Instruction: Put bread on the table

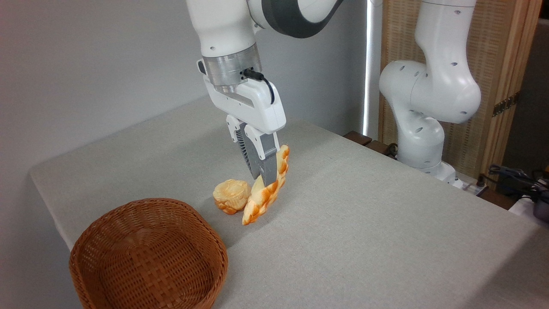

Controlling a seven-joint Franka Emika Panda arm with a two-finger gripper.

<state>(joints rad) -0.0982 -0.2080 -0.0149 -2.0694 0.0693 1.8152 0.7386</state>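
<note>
The bread point(266, 193), a long braided loaf of pale gold with browner edges, hangs steeply tilted with its upper end near the fingers and its lower tip at or just above the table point(364, 214). My gripper point(262, 179) is shut on the loaf's upper half. The loaf's lower part is right beside a small round bun point(230, 195); whether they touch is unclear. The round wicker basket point(148, 253) at the front left holds nothing.
The arm's white base point(422, 128) stands at the table's far right edge. Cables point(510, 176) and a wooden screen point(497, 64) lie beyond it. The table's left corner and front edge run close to the basket.
</note>
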